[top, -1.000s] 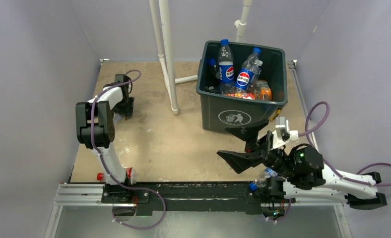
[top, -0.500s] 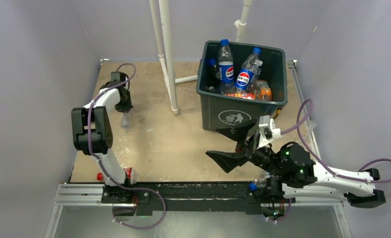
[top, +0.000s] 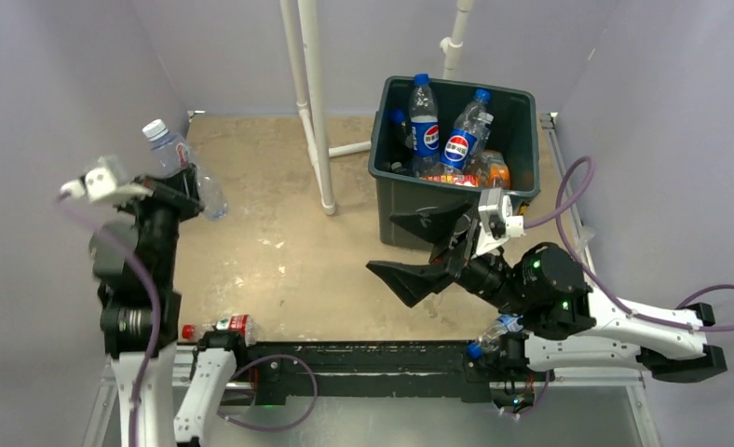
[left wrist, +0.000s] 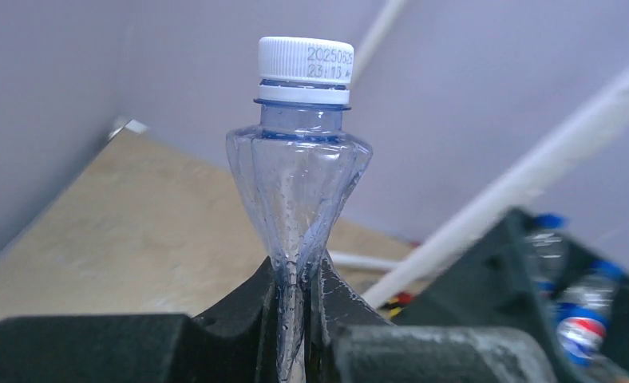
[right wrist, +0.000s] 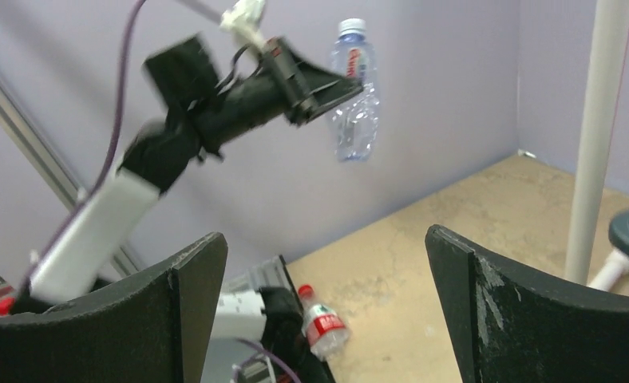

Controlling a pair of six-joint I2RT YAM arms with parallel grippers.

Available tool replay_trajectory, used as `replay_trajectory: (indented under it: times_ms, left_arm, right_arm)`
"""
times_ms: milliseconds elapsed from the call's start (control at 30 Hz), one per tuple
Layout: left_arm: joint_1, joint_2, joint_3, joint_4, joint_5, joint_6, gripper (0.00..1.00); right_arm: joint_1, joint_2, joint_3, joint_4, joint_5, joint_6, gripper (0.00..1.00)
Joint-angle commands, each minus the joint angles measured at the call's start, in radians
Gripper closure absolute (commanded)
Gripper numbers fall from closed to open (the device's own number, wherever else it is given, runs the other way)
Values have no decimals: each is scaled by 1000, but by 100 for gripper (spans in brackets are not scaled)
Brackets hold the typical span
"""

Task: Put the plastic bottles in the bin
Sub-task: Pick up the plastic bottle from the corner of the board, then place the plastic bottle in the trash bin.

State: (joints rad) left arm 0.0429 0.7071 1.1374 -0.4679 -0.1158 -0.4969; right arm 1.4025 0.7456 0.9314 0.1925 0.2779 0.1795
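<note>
– Clear plastic, white cap: we are holding one crushed bottle (left wrist: 302,179) high over the table's (top: 289,261) left side, well apart from the bin (top: 377,135).

– Yes, our left gripper (left wrist: 298,281) is pinching its flattened body, jaws closed on it, cap pointing away from the fingers.

– More bottles (top: 425,119) are standing inside the bin. A red-labelled bottle (top: 229,326) is lying at the near edge by our left base.

– And our right gripper (top: 382,242) is hovering just before the bin, jaws spread wide, carrying nothing.
</note>
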Motion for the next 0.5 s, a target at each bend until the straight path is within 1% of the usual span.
replay_trajectory:
  times_ms: [0,33,133,267,367,433,467]
  left_arm:
    - [-4,-155,-118,192,271,-171,100]
    - [-3,-179,-121,226,334,-173,100]
    - [-13,-208,-121,413,521,-193,100]
    - [-35,-205,-167,726,746,-307,100]
    - [-75,-199,-220,864,821,-355,100]
    - [-77,-199,-280,934,812,-392,100]
    - [-77,-196,-325,1027,821,-447,100]
  right_arm:
    - [4,93,191,-59,-19,-45,1]
    - [4,111,226,-75,-24,-46,1]
    - [5,152,325,-108,-10,-47,1]
    - [4,264,517,-223,-18,-54,1]
    - [5,361,621,-253,-16,-64,1]
    - [4,425,676,-256,-2,-64,1]
    - [5,465,716,-268,22,-64,1]
